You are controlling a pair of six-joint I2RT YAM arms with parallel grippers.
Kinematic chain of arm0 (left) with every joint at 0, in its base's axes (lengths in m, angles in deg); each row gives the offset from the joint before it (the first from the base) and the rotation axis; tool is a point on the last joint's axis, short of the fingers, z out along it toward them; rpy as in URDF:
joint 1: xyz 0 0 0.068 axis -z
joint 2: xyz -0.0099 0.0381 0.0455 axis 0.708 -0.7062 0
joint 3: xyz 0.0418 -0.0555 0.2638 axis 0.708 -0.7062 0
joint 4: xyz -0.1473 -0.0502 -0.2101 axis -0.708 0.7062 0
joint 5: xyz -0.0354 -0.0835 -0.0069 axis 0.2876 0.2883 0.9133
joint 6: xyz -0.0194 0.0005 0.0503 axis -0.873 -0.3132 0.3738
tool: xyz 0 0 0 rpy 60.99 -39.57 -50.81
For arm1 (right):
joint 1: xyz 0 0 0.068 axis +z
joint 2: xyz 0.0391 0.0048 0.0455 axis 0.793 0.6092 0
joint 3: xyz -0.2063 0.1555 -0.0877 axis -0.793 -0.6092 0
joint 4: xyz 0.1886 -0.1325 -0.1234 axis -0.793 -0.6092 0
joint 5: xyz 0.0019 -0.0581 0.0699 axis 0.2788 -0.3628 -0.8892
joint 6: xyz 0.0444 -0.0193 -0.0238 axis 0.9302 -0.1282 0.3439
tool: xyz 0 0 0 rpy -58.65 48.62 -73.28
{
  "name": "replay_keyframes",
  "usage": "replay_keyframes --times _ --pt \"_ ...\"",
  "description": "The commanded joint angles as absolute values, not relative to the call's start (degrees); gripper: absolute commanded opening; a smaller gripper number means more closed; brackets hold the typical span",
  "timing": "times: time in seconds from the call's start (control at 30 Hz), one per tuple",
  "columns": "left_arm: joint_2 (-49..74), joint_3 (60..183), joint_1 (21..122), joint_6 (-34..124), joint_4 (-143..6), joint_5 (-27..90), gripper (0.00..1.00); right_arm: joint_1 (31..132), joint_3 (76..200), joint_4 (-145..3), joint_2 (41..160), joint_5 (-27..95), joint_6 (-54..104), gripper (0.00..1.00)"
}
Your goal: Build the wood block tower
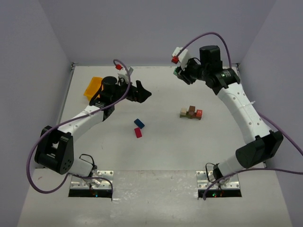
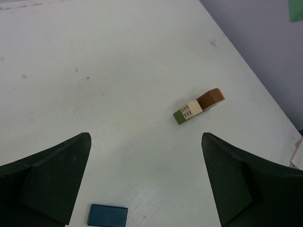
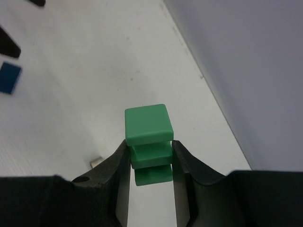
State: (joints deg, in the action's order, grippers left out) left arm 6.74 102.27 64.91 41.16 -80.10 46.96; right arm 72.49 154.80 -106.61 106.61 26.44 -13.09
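Only a low block cluster [image 1: 191, 112] is built, a blue block [image 1: 139, 123] left loose, a green block [image 3: 147, 124] pinched by right fingers [image 3: 118, 170], left fingers [image 2: 61, 175] spread.

Okay so I count seven blocks total: a cluster [image 1: 191, 112] of four (tan, brown, olive, orange-red), plus one loose blue block [image 1: 139, 123], one loose red block [image 1: 138, 133], one green block [image 3: 147, 124]. Also one yellow-orange tray [image 1: 93, 87].

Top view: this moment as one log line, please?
left fingers: open, empty | right fingers: shut on green stepped block | brown-tan-olive wooden block cluster: on table | blue block: loose
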Motion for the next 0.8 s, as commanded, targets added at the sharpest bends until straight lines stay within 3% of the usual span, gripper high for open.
replay_keyframes --times 0.0,0.17,0.77 --pt "9.8 102.6 64.9 39.9 -76.9 35.2 1.00 72.5 156.0 -123.1 111.5 34.8 -25.5 0.00" --pt "9.5 103.3 64.9 39.9 -74.3 31.0 1.00 72.6 149.6 -122.3 112.9 42.1 -25.7 0.00" --pt "5.0 106.1 64.9 41.1 -73.2 32.7 1.00 72.3 140.7 -118.8 116.1 42.6 -31.2 0.02"
